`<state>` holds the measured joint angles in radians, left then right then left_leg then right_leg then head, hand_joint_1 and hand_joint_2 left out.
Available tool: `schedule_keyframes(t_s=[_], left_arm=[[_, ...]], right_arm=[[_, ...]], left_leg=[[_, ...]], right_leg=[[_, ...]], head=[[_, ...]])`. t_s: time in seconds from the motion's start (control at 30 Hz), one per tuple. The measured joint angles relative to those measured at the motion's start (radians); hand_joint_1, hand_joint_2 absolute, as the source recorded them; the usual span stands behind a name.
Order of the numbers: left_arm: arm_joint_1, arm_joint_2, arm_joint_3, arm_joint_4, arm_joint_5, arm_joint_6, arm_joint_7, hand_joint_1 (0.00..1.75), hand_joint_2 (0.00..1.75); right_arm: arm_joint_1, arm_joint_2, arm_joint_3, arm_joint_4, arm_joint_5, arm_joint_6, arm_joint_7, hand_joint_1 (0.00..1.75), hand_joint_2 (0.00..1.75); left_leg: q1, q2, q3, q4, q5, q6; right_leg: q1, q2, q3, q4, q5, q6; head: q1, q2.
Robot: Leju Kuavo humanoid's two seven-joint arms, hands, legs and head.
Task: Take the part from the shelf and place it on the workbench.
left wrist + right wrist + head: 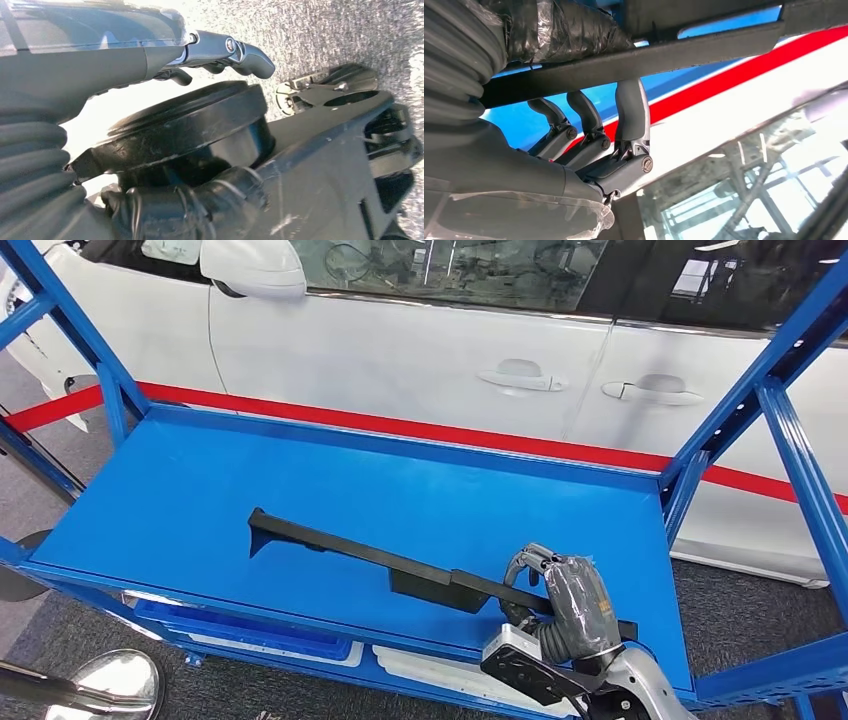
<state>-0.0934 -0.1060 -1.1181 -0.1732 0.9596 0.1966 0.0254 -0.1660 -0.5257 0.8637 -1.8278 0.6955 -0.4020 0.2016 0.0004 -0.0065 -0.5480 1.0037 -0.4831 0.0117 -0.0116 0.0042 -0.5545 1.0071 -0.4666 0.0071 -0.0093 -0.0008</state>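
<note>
From the head view I see the long black part (pixel 400 565) lying flat across the blue shelf (pixel 200 490), with my right hand (pixel 565 600) wrapped over its near end by the front edge. A white car (pixel 420 350) stands behind. In the left wrist view my left hand (pixel 220 50) hangs above grey carpet (pixel 340 30), fingers curled around nothing. In the right wrist view, fingers (pixel 631 107) hook around the part's bar
</note>
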Motion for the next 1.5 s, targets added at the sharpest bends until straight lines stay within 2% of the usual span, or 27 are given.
schedule_keyframes(t_s=[0.27, 0.37, 0.43, 0.5, 0.53, 0.57, 0.6, 0.63, 0.7, 0.73, 0.77, 0.83, 0.87, 0.93, 1.0, 1.03, 1.07, 1.1, 1.13, 1.17, 1.2, 1.23, 1.3, 1.37, 1.4, 1.43, 1.5], left_arm=[[-0.002, 0.001, 0.000, 0.000, 0.003, 0.003, -0.001, 0.00, 1.75], [-0.003, 0.001, 0.000, 0.000, 0.004, 0.003, -0.001, 0.00, 1.75], [-0.005, 0.000, 0.000, 0.000, 0.004, 0.003, -0.001, 0.00, 1.75], [-0.006, 0.000, 0.000, 0.000, 0.004, 0.003, -0.001, 0.00, 1.75], [-0.005, 0.000, 0.000, 0.000, 0.004, 0.002, -0.001, 0.00, 1.75], [-0.005, 0.000, 0.000, 0.000, 0.004, 0.002, -0.001, 0.00, 1.75], [-0.006, 0.000, 0.000, 0.000, 0.005, 0.001, -0.001, 0.00, 1.75], [-0.006, 0.000, 0.000, 0.000, 0.005, 0.000, -0.001, 0.00, 1.75], [-0.007, 0.001, 0.000, 0.000, 0.005, 0.000, -0.001, 0.00, 1.75], [-0.008, 0.001, 0.000, 0.000, 0.005, 0.000, 0.000, 0.00, 1.75], [-0.008, 0.001, 0.000, 0.000, 0.005, -0.001, 0.000, 0.00, 1.75], [-0.007, 0.001, 0.000, 0.000, 0.005, -0.002, 0.000, 0.00, 1.75], [-0.007, 0.001, 0.000, 0.000, 0.005, -0.003, 0.001, 0.00, 1.75], [-0.008, 0.001, 0.000, 0.000, 0.005, -0.003, 0.001, 0.00, 1.75], [-0.009, 0.001, 0.000, 0.000, 0.005, -0.003, 0.001, 0.00, 1.75], [-0.010, 0.001, 0.000, 0.000, 0.005, -0.003, 0.001, 0.00, 1.75], [-0.011, 0.001, 0.000, 0.000, 0.005, -0.003, 0.001, 0.00, 1.75], [-0.012, 0.001, -0.001, 0.000, 0.005, -0.003, 0.001, 0.00, 1.75], [-0.012, 0.001, -0.001, 0.000, 0.005, -0.003, 0.001, 0.00, 1.75], [-0.012, 0.001, -0.001, 0.000, 0.005, -0.003, 0.001, 0.00, 1.75], [-0.012, 0.001, -0.002, 0.000, 0.005, -0.003, 0.002, 0.00, 1.75], [-0.011, 0.001, -0.002, 0.000, 0.005, -0.003, 0.002, 0.00, 1.75], [-0.009, 0.002, -0.003, 0.000, 0.005, -0.004, 0.001, 0.00, 1.75], [-0.009, 0.002, -0.005, 0.000, 0.007, -0.005, 0.000, 0.00, 1.75], [-0.009, 0.001, -0.005, 0.000, 0.009, -0.006, 0.000, 0.00, 1.75], [-0.010, 0.001, -0.006, 0.000, 0.011, -0.007, -0.001, 0.00, 1.75], [-0.011, 0.001, -0.007, 0.000, 0.014, -0.009, -0.001, 0.00, 1.75]], right_arm=[[0.019, 0.001, -0.014, -0.076, 0.047, -0.002, 0.008, 1.75, 1.75], [0.021, 0.001, -0.015, -0.094, 0.052, -0.002, 0.012, 1.75, 1.75], [0.022, 0.001, -0.016, -0.103, 0.055, -0.002, 0.013, 1.75, 1.75], [0.025, 0.001, -0.017, -0.108, 0.058, -0.001, 0.013, 1.75, 1.75], [0.026, 0.001, -0.017, -0.109, 0.059, -0.001, 0.014, 1.75, 1.75], [0.028, 0.001, -0.017, -0.110, 0.059, -0.001, 0.014, 1.75, 1.75], [0.028, 0.001, -0.017, -0.111, 0.059, -0.001, 0.014, 1.75, 1.75], [0.029, 0.001, -0.017, -0.113, 0.060, -0.001, 0.014, 1.75, 1.75], [0.029, 0.002, -0.017, -0.118, 0.061, -0.001, 0.014, 1.75, 1.75], [0.029, 0.002, -0.017, -0.121, 0.061, 0.000, 0.014, 1.75, 1.75], [0.029, 0.003, -0.017, -0.123, 0.062, 0.001, 0.014, 1.75, 1.75], [0.030, 0.003, -0.017, -0.128, 0.065, 0.004, 0.014, 1.75, 1.75], [0.030, 0.004, -0.017, -0.131, 0.066, 0.005, 0.014, 1.75, 1.75], [0.029, 0.005, -0.017, -0.138, 0.068, 0.006, 0.014, 1.75, 1.75], [0.029, 0.005, -0.017, -0.142, 0.069, 0.007, 0.014, 1.75, 1.75], [0.029, 0.005, -0.017, -0.143, 0.069, 0.007, 0.014, 1.75, 1.75], [0.030, 0.006, -0.017, -0.144, 0.069, 0.008, 0.014, 1.75, 1.75], [0.030, 0.006, -0.017, -0.144, 0.069, 0.008, 0.014, 1.75, 1.75], [0.030, 0.006, -0.017, -0.145, 0.069, 0.008, 0.014, 1.75, 1.75], [0.030, 0.006, -0.017, -0.147, 0.068, 0.009, 0.013, 1.75, 1.75], [0.030, 0.006, -0.017, -0.149, 0.062, 0.012, 0.012, 1.75, 1.75], [0.030, 0.006, -0.017, -0.151, 0.048, 0.017, 0.008, 1.75, 1.75], [0.030, 0.006, -0.017, -0.154, -0.013, 0.036, -0.016, 1.75, 1.75], [0.030, 0.007, -0.017, -0.159, -0.096, 0.062, -0.058, 1.75, 1.75], [0.030, 0.007, -0.017, -0.162, -0.131, 0.076, -0.079, 1.75, 1.75], [0.030, 0.008, -0.016, -0.167, -0.155, 0.088, -0.097, 1.75, 1.75], [0.030, 0.010, -0.009, -0.178, -0.174, 0.107, -0.116, 1.75, 1.75]], left_leg=[[-0.006, 0.000, -0.004, 0.008, -0.004, 0.008], [0.001, 0.002, -0.001, -0.007, 0.011, 0.022], [0.008, 0.006, 0.000, -0.020, 0.023, 0.031], [0.008, 0.007, -0.005, -0.019, 0.025, 0.033], [0.009, 0.008, -0.008, -0.017, 0.026, 0.033], [0.010, 0.008, -0.011, -0.013, 0.025, 0.032], [0.013, 0.008, -0.014, -0.008, 0.025, 0.030], [0.016, 0.008, -0.016, -0.001, 0.023, 0.026], [0.019, 0.006, -0.027, 0.015, 0.018, 0.012], [0.019, 0.004, -0.033, 0.023, 0.017, 0.004], [0.017, 0.003, -0.039, 0.028, 0.020, -0.004], [0.018, 0.001, -0.048, 0.032, 0.026, -0.018], [0.019, 0.001, -0.054, 0.038, 0.018, -0.022], [0.021, 0.002, -0.079, 0.097, -0.038, -0.028], [0.021, 0.002, -0.118, 0.216, -0.120, -0.030], [0.021, 0.002, -0.130, 0.269, -0.145, -0.030], [0.020, 0.002, -0.128, 0.296, -0.151, -0.028], [0.018, 0.002, -0.109, 0.289, -0.138, -0.025], [0.016, 0.002, -0.072, 0.245, -0.112, -0.019], [0.013, 0.002, -0.026, 0.177, -0.088, -0.011], [0.008, 0.001, 0.021, 0.106, -0.075, -0.003], [0.004, 0.000, 0.052, 0.052, -0.069, 0.002], [-0.002, -0.001, 0.068, 0.007, -0.069, 0.005], [0.000, 0.002, 0.057, -0.004, -0.050, 0.010], [0.003, 0.004, 0.053, -0.009, -0.038, 0.016], [0.006, 0.006, 0.047, -0.015, -0.025, 0.021], [0.006, 0.009, 0.026, -0.014, -0.006, 0.029]], right_leg=[[-0.008, 0.000, 0.000, -0.001, 0.002, 0.008], [-0.008, 0.001, -0.004, 0.005, -0.005, 0.018], [-0.008, 0.000, -0.034, 0.075, -0.058, 0.022], [-0.010, 0.000, -0.089, 0.207, -0.125, 0.027], [-0.013, -0.001, -0.108, 0.259, -0.140, 0.030], [-0.016, -0.001, -0.113, 0.278, -0.135, 0.034], [-0.020, -0.001, -0.099, 0.255, -0.111, 0.038], [-0.025, -0.002, -0.068, 0.198, -0.076, 0.042], [-0.028, -0.002, -0.005, 0.079, -0.036, 0.048], [-0.026, -0.001, 0.009, 0.048, -0.032, 0.047], [-0.023, 0.002, 0.010, 0.040, -0.036, 0.042], [-0.021, 0.004, -0.003, 0.042, -0.029, 0.025], [-0.021, 0.004, -0.009, 0.043, -0.024, 0.016], [-0.022, 0.001, -0.023, 0.039, -0.011, -0.004], [-0.017, -0.002, -0.041, 0.040, 0.001, -0.018], [-0.013, -0.003, -0.051, 0.041, 0.008, -0.022], [-0.009, -0.003, -0.061, 0.042, 0.014, -0.024], [-0.006, -0.003, -0.071, 0.044, 0.021, -0.025], [-0.003, -0.002, -0.079, 0.046, 0.027, -0.025], [-0.002, -0.002, -0.086, 0.047, 0.032, -0.024], [0.000, -0.001, -0.091, 0.048, 0.038, -0.021], [0.001, -0.001, -0.094, 0.047, 0.045, -0.016], [0.000, -0.002, -0.098, 0.041, 0.061, -0.004], [-0.001, -0.001, -0.101, 0.038, 0.069, 0.009], [-0.001, -0.001, -0.107, 0.049, 0.051, 0.013], [-0.001, 0.000, -0.117, 0.078, 0.017, 0.017], [-0.003, -0.001, -0.147, 0.186, -0.078, 0.022]], head=[[0.000, 0.000], [0.000, 0.000], [0.002, 0.000], [0.003, 0.000], [0.003, 0.000], [0.003, 0.000], [0.003, 0.000], [0.003, 0.000], [0.006, 0.000], [0.007, 0.000], [0.007, 0.000], [0.007, 0.000], [0.007, 0.000], [0.005, 0.000], [0.002, 0.000], [0.001, 0.000], [0.001, 0.000], [0.001, 0.000], [0.001, 0.000], [0.001, 0.000], [0.002, 0.000], [0.002, 0.000], [0.002, 0.000], [0.001, 0.000], [0.002, 0.000], [0.004, 0.000], [0.007, 0.000]])
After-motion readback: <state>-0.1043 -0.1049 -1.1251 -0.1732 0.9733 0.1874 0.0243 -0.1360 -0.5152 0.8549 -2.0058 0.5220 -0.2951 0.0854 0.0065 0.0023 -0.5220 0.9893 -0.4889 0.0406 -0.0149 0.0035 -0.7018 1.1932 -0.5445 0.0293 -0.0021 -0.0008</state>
